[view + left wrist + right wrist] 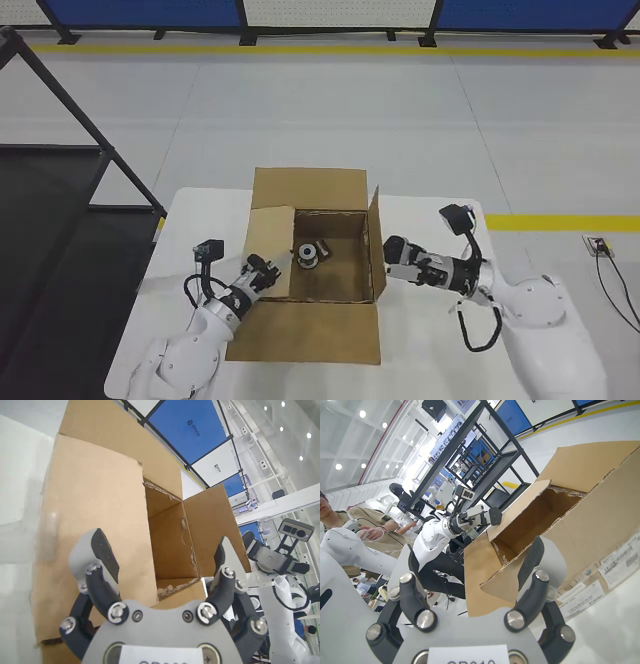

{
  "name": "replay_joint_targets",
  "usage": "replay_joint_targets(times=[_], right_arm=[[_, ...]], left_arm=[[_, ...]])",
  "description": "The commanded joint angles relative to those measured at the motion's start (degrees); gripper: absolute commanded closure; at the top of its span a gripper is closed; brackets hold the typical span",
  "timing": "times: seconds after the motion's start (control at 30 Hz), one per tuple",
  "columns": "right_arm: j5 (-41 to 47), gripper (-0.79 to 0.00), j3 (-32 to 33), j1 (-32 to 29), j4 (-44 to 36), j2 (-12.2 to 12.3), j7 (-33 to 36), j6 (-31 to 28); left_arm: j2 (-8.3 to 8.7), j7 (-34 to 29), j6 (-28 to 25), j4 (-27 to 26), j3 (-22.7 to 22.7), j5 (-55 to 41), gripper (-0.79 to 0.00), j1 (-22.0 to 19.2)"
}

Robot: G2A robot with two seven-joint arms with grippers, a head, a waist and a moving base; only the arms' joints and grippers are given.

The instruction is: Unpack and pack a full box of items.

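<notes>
Left gripper (pixel 268 268) down at seven o'clock, jaws spread wide, aimed toward two; right gripper (pixel 392 250) over at four o'clock, jaws also apart, aimed toward nine.

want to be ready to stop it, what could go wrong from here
1. The left flap partly covers the opening beside the open left gripper; reaching in may catch or bend it.
2. The right gripper sits outside the upright right flap; a push there could shove the box sideways.
3. The small item lies low inside; the left fingers may scrape the walls.
</notes>
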Motion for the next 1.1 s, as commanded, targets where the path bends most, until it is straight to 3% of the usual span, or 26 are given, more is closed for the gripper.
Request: replay_joint_targets(times=[0.0,0.33,0.83,1.07], right_arm=[[-1.1,-0.785,-2.0,1.2,0.8,-0.2,-1.7,-1.4],[-7.5,-0.785,-11.5,5.8,6.5,-1.7,-9.2,-7.6],[-9.7,-0.785,-21.8,12.4,16.9,-3.7,-11.6,-9.2],[-13.9,-0.785,-24.5,14.2,18.8,-4.2,-12.7,-6.9]], left_arm=[[0.0,-0.1,0.6,0.7,0.2,-0.5,-0.785,-0.6],[0.07,1.8,1.9,2.2,0.9,-0.5,-0.785,-1.0],[0.53,2.0,2.5,2.8,0.3,-0.9,-0.785,0.0],[0.72,1.9,2.5,3.2,0.2,-0.9,-0.785,-0.1]])
